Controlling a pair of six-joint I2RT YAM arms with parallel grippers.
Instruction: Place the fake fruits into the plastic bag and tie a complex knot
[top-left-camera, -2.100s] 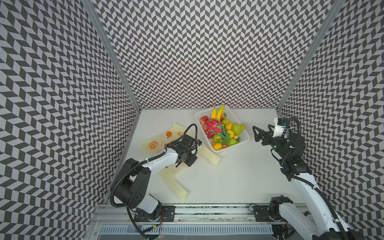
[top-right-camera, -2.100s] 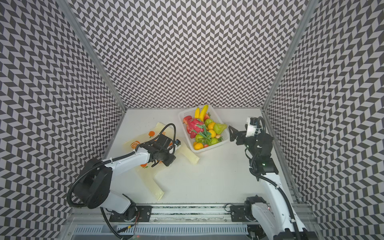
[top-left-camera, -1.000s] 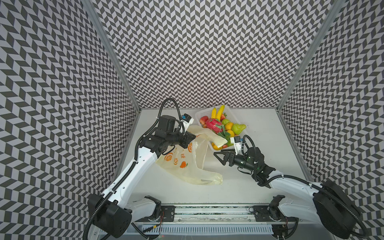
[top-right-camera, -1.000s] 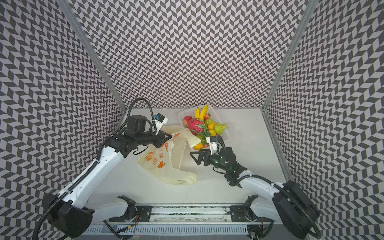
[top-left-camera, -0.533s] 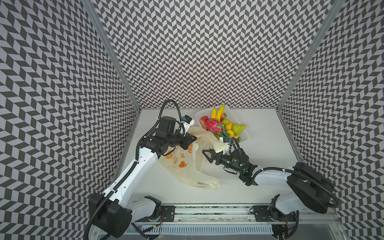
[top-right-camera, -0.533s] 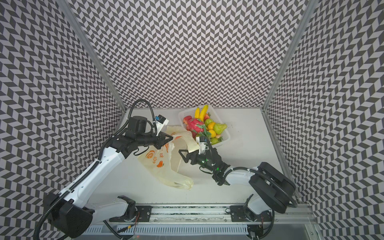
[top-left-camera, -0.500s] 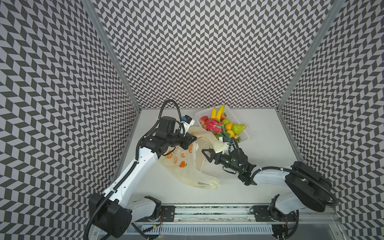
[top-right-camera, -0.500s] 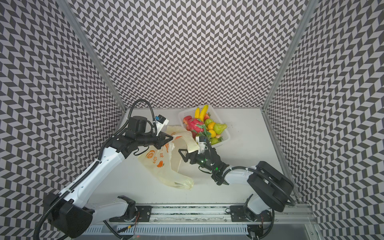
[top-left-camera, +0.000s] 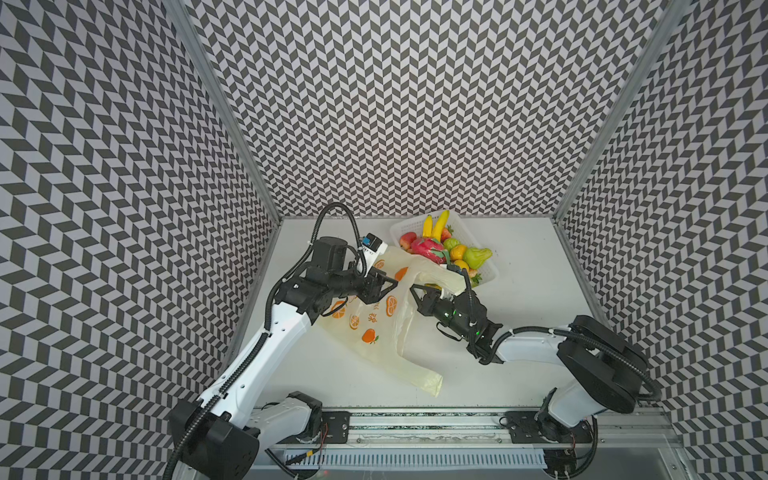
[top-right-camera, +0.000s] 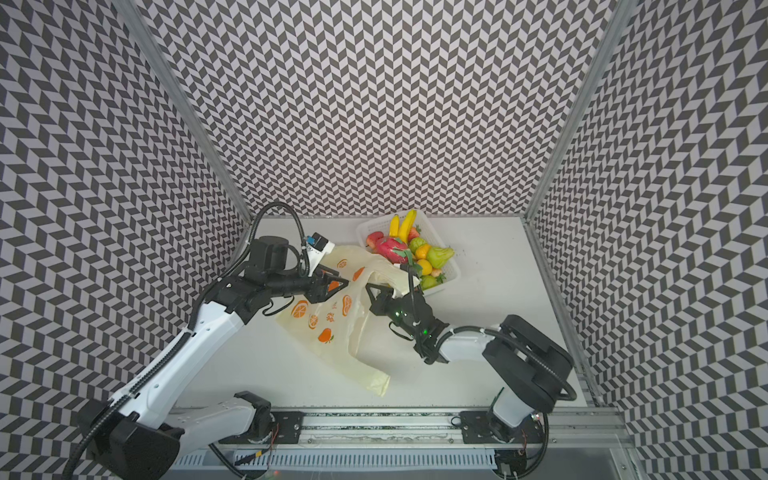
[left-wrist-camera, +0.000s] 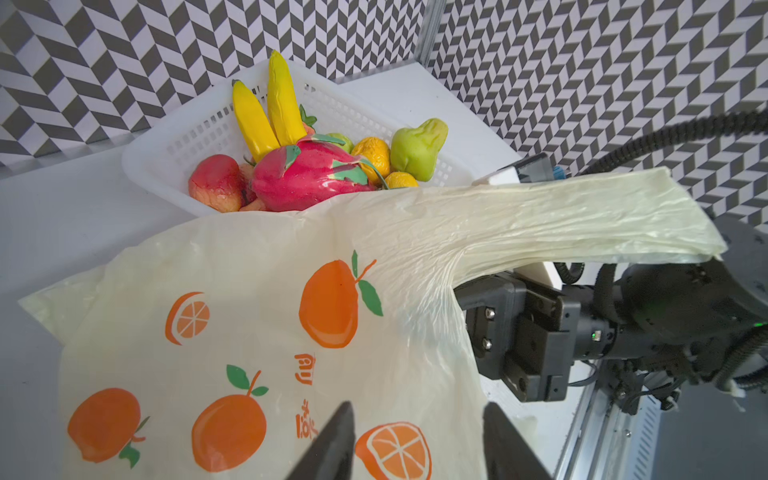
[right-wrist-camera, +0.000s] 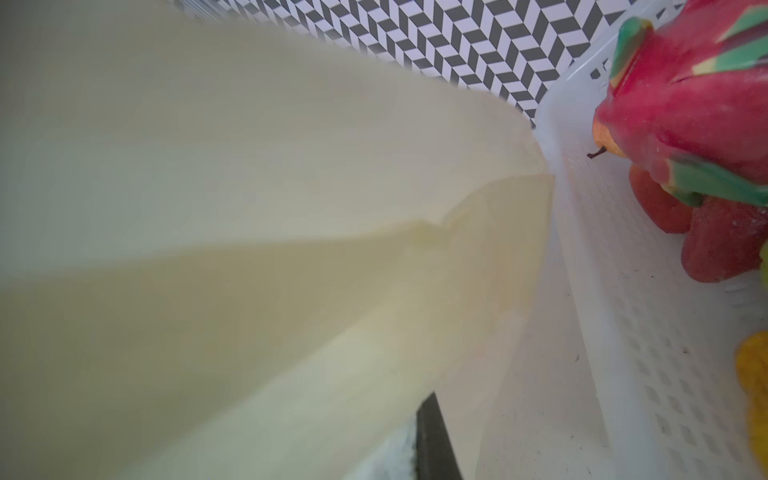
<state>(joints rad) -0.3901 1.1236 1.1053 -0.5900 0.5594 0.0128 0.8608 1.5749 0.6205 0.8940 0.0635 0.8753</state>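
The plastic bag (top-left-camera: 368, 332) lay left of the middle of the desk (top-left-camera: 528, 266), partly lifted and flat-sided. No fruit was visible inside it and its handles were untied, so the step in hand looked like the first one: getting the mouth open. At its left side the left claw (top-left-camera: 390, 284) hovered just above the printed film with its fingers apart and nothing between them. The left wrist view showed the orange prints, the fruit basket and the right claw past the two dark tips. One handle loop (top-left-camera: 422, 374) trailed slack across the desk toward the front rail. Further right, the right claw (top-left-camera: 417, 293) was held well above the desk with its jaws closed, apparently pinching a fold of film at the root of the other handle (top-left-camera: 438, 276), which draped back over the claw's body. The film hid the tips, so how much was caught could not be told. Right of that, the fake fruits (top-left-camera: 442, 249) sat heaped in the white perforated basket (left-wrist-camera: 187, 137) at the back of the desk, a pink dragon fruit (top-left-camera: 426, 248), two bananas (top-left-camera: 434, 222) and a green pear (top-left-camera: 478, 257) among them. The draped handle lay just beside or against the basket's near rim. The next move probably called for the left claw to close on the opposite wall of the mouth, on one layer only, and for the two claws to draw apart gently. Thin film clings, so catching both layers would keep the bag shut.
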